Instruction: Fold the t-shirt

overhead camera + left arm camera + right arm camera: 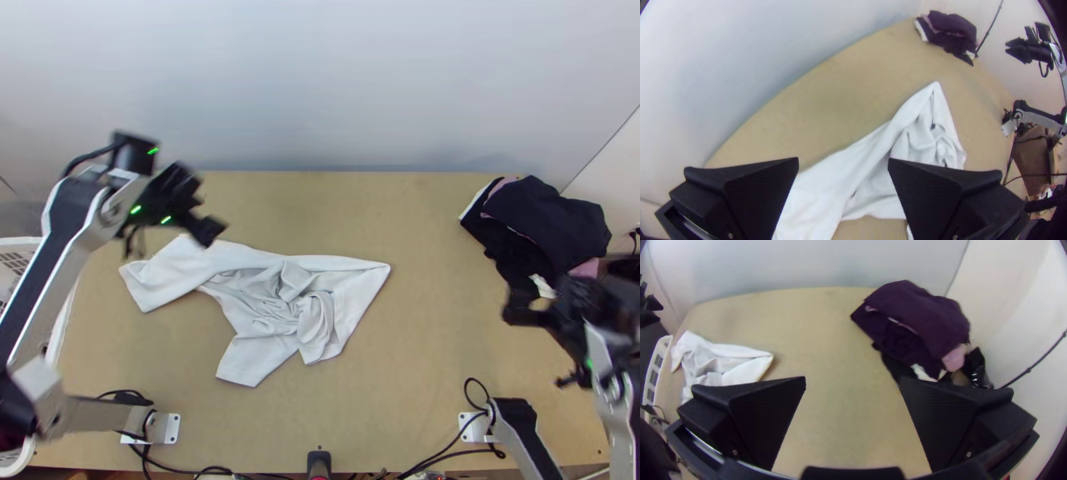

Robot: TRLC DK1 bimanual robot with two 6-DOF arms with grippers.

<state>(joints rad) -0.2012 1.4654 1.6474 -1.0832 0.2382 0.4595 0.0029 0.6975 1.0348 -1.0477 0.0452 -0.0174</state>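
T-shirt (268,308) lies bunched on the worktop (424,336), left of centre in the top view, its folding seemingly all ahead, with left gripper (843,159) and right gripper (852,378) both empty and spread wide.

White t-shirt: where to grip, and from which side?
Probably the t-shirt's left flap as the top view shows it, from above on the left: it lies fairly smooth, jutting past the bunched middle, and the open left gripper is near.

Free: table (432,320) between shirt (204,260) and pile (552,220) | left: basket (653,378), extent unclear
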